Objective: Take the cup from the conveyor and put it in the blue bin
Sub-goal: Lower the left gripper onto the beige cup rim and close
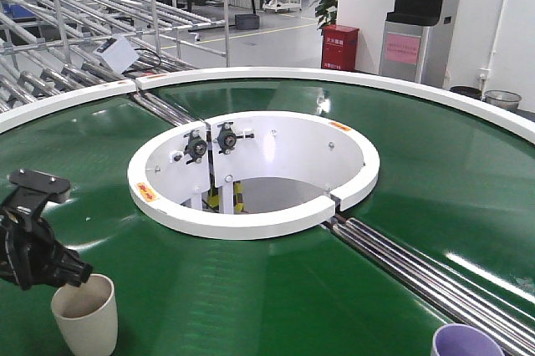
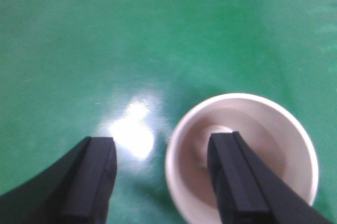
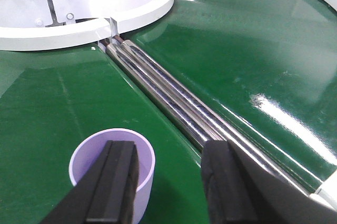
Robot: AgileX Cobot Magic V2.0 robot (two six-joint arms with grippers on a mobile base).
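Widely spread, the jaws of the left gripper [image 2: 160,153] straddled the rim of the beige cup [image 2: 274,129], one finger [image 2: 237,182] inside it, upright on the conveyor [image 2: 158,34]; the right gripper [image 3: 168,153], about half open, hung over a purple cup [image 3: 92,158].

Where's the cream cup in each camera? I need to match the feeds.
Exterior front: cream cup bottom left, at the left gripper and its jaws.
Left wrist: cream cup lower right, one jaw over its mouth.
Right wrist: not in it; the cup there is the purple cup.
Shared landmark: the green conveyor.
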